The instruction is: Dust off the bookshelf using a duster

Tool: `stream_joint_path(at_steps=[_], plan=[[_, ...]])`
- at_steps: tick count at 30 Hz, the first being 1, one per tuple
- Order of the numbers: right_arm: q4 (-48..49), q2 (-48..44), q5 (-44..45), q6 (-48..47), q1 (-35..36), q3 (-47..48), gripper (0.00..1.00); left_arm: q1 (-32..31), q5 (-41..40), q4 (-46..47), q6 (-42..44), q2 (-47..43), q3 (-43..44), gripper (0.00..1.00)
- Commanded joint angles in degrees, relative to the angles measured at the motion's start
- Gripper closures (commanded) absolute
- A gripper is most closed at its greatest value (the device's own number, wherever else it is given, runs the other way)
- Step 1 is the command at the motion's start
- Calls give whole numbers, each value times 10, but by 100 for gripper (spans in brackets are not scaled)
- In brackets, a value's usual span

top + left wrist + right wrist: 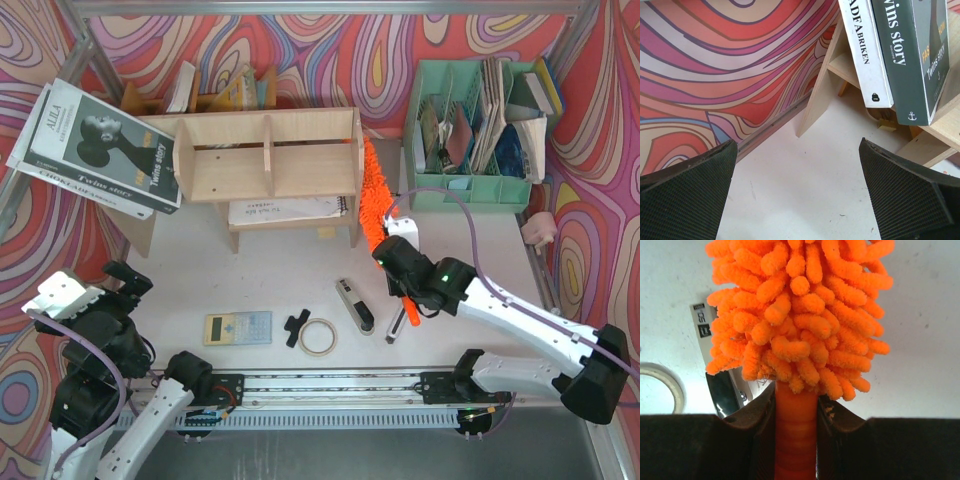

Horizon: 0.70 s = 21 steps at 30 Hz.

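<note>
The light plywood bookshelf (pixel 268 155) stands at the back centre on side legs; its left leg (pixel 817 95) shows in the left wrist view. The fluffy orange duster (pixel 374 195) lies along the shelf's right end, pointing away from me. My right gripper (pixel 392 262) is shut on the duster's smooth orange handle (pixel 796 430), just below the chenille head (pixel 800 310), and the handle's tail (pixel 398 322) sticks out behind the wrist. My left gripper (pixel 128 278) stands open and empty near the table's left side, its pads (pixel 905 195) wide apart over bare table, short of the shelf.
A large grey book (pixel 95 145) leans on the shelf's left end. A mint green file organizer (pixel 480 185) stands back right. On the near table lie a calculator (pixel 238 327), a black clip (pixel 296 327), a tape roll (pixel 318 337) and a stapler (pixel 354 305).
</note>
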Motion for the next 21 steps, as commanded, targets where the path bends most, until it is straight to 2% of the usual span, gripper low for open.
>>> stream_joint_path(at_steps=[1,12,21], plan=[[73,-14,-29,15,0,-22,100,3,7,6,9,1,-2,1],[26,-42,11,-22,0,100,100,3,11,7,10,1,-3,1],[84,-40,-46,21,-1,-29,100,2,18,10,12,13,-4,1]])
